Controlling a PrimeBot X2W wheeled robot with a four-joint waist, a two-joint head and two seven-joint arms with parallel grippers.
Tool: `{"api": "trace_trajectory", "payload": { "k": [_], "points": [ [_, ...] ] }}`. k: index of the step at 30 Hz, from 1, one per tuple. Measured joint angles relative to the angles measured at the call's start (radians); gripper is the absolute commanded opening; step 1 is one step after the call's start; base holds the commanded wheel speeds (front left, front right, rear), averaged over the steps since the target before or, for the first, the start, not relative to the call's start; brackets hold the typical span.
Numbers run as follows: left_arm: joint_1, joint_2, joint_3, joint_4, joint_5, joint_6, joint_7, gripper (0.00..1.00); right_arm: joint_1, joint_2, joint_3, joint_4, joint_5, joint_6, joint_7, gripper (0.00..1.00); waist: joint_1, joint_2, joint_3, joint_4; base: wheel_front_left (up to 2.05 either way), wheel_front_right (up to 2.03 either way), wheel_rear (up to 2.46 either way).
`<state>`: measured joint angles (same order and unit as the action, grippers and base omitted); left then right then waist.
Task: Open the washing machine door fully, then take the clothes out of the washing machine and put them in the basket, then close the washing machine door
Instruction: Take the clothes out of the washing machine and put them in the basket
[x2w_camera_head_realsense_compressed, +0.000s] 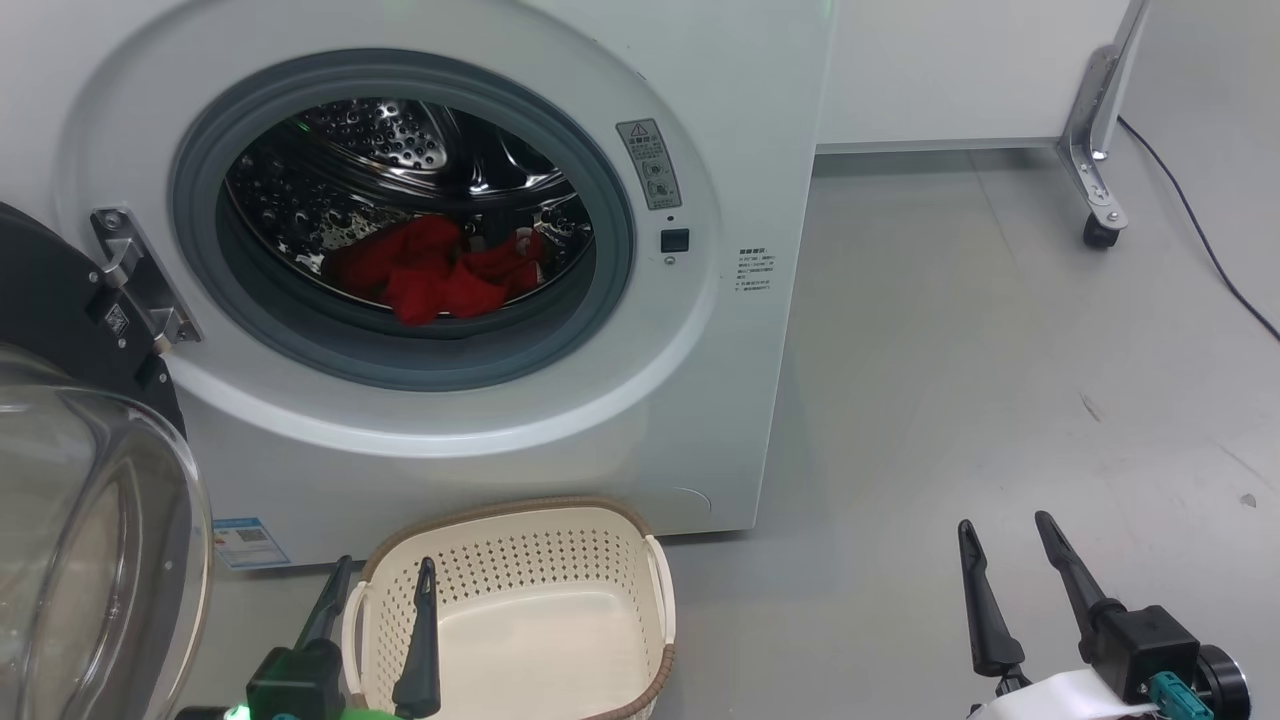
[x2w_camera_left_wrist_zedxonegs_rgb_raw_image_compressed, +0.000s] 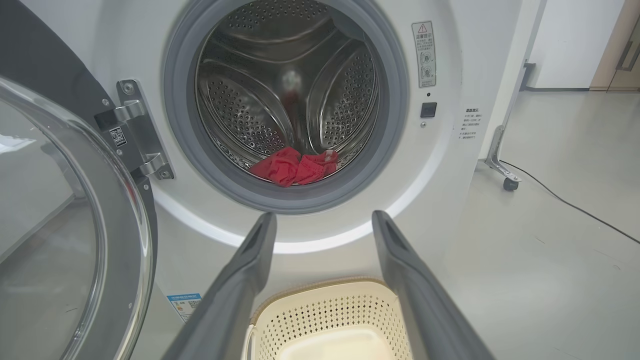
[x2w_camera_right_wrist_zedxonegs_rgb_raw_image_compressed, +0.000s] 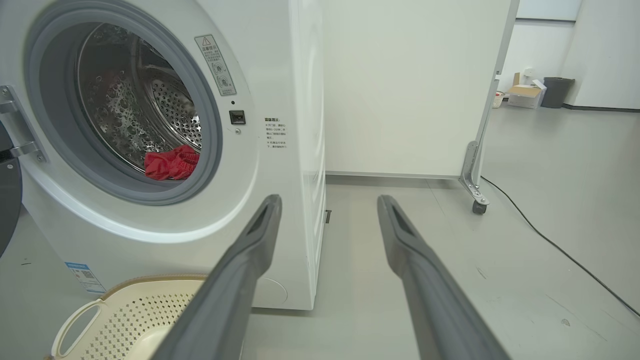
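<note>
Left wrist view: left gripper (x2w_camera_left_wrist_zedxonegs_rgb_raw_image_compressed: 324, 214) fingers stood apart, empty; bright red fabric clothes (x2w_camera_left_wrist_zedxonegs_rgb_raw_image_compressed: 295, 167) lay ahead of the left fingertips inside the white washing machine (x2w_camera_left_wrist_zedxonegs_rgb_raw_image_compressed: 450, 190); a low, straight reach seemed best.

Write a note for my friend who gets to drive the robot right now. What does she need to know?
Left gripper: open, holding nothing, hovering by the basket.
Right gripper: open, holding nothing, off to the right over the floor.
The washing machine door is swung open on the left.
The clothes lie inside the washing machine.
The basket is empty and sits on the floor in front of the machine.
Done: door opened.
Left: lift the clothes out, drop them in the basket, close the door.
</note>
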<state>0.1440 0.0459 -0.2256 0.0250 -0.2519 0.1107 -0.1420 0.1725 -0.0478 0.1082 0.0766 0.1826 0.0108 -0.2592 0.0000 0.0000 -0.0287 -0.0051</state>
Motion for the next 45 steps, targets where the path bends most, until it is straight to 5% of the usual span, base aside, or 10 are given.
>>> {"api": "trace_trajectory", "payload": {
  "k": [24,45],
  "points": [
    [-0.016,0.001,-0.055,0.048,-0.024,0.003,0.058,1.00,0.000,0.001,0.007,-0.009,-0.003,0.009,0.000,1.00,0.0000,0.0000,0.038,0.001,0.00,0.00,0.00],
    [-0.415,0.015,-0.011,0.225,-0.160,-0.045,0.291,1.00,-0.083,-0.014,0.027,-0.064,-0.019,0.033,0.000,1.00,0.0000,0.0000,0.256,-0.063,0.00,0.00,0.00]
  ]
}}
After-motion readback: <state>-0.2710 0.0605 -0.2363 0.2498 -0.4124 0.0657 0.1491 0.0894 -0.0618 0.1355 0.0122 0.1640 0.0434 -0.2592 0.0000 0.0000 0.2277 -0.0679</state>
